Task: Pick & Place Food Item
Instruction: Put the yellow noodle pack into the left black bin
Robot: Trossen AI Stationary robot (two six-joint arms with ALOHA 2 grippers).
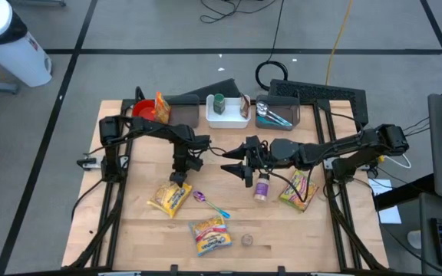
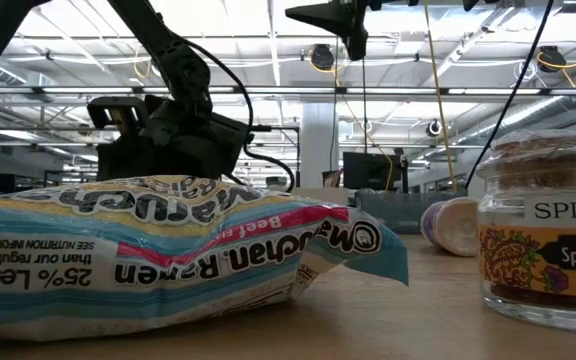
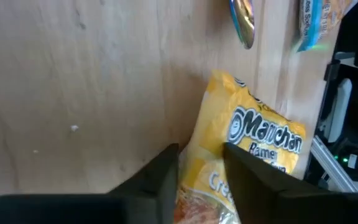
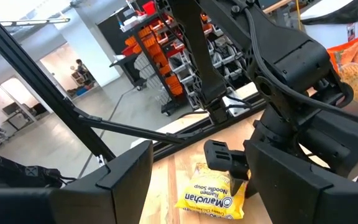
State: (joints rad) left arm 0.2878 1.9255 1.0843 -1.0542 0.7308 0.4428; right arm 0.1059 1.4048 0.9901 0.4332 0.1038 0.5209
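The left gripper (image 1: 179, 179) stands directly over the top edge of the yellow ramen packet (image 1: 169, 198), which lies flat on the wooden table (image 1: 282, 230). In the left wrist view its two dark fingers (image 3: 166, 177) straddle a corner of the packet, a fold of yellow film showing in the narrow gap between them. The jaws are partly drawn in, and they appear to be pinching that edge; whether the grip is firm cannot be told.

Relative to the yellow ramen packet: a purple spoon (image 1: 200, 196) lies just beside it on the side toward the right arm, a second ramen packet (image 1: 210, 234) lies near it toward the table's front edge, and a spice bottle (image 1: 262, 187) lies on its side well apart, past the spoon. The right gripper (image 1: 240, 164) hangs above the table beyond the spoon, jaws spread and holding nothing.

Judgement on the step in hand: the hold is on thin film at one corner. The jaws should settle fully before any lift. The lift should be straight and slow, as the packet is likely to swing or slip. It should also clear the spoon.
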